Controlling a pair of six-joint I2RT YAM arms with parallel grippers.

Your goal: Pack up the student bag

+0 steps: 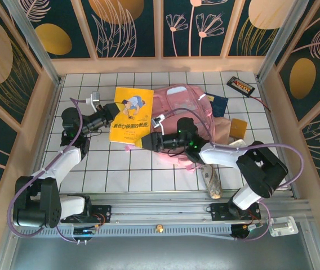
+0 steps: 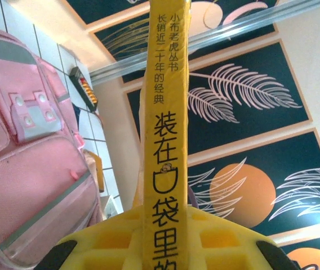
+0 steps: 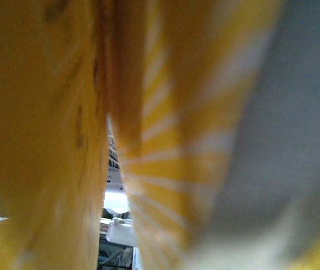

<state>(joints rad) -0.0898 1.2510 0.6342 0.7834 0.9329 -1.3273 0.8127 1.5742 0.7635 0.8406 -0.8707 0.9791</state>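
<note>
The pink student bag [image 1: 185,104] lies slumped on the white tiled table [image 1: 149,180], toward the back and a little right of centre, its pocketed front showing to the left wrist camera. At its left edge a yellow children's picture book [image 1: 130,115] hangs tilted above the tiles, pinched by its spine in the left gripper [image 1: 110,116], whose jaws are closed tight on it. That edge-on hold appears meant to keep the book stiff and slim enough to slide into the bag. The right gripper [image 1: 153,140] reaches across from the other side to the bag's near edge, just by the book's lower corner. Its jaws are spread wide, and nothing can be made out clamped between them. Its own camera gives a yellow blur at very close range, so whether it touches the book or the bag cannot be told. It seems placed to take the book over from the left gripper. Around the bag wait a dark blue notebook [image 1: 220,103], a beige roll [image 1: 212,181] and a black device on a red lead [image 1: 240,84].
</note>
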